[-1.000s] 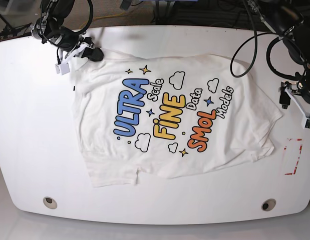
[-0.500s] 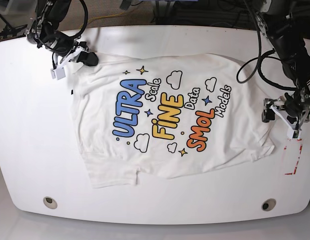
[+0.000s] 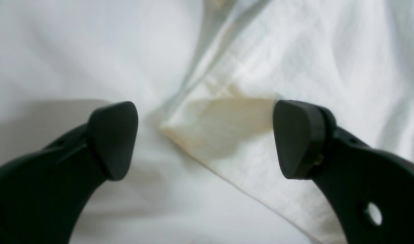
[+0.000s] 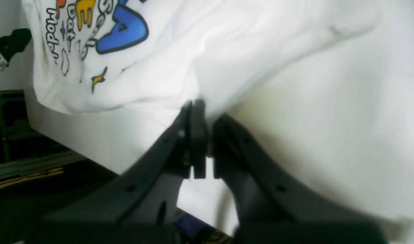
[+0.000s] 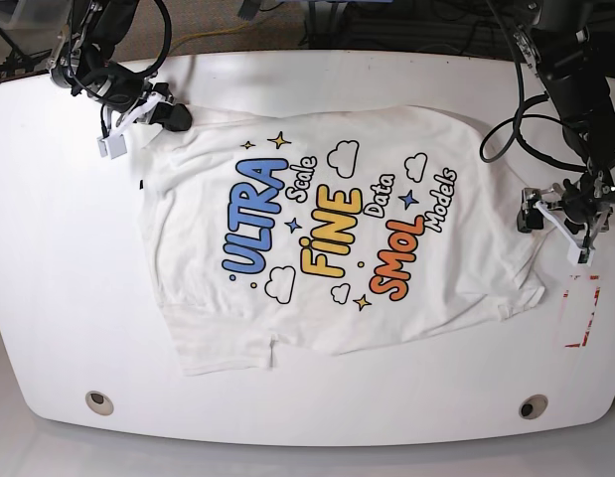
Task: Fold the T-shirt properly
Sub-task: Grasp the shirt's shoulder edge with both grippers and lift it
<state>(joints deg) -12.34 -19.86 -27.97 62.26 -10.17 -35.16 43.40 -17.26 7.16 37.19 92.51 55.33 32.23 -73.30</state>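
Left gripper (image 5: 551, 220) reached T-shirt (image 5: 327, 229) hem corner.

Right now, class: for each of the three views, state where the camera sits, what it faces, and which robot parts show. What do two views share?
Base: overhead, facing down on the table, T-shirt and both arms.
Left wrist: behind the open left tool, facing a shirt hem.
Right wrist: behind the right tool, shut on cloth.
Shared: base and right wrist both show the blue print.
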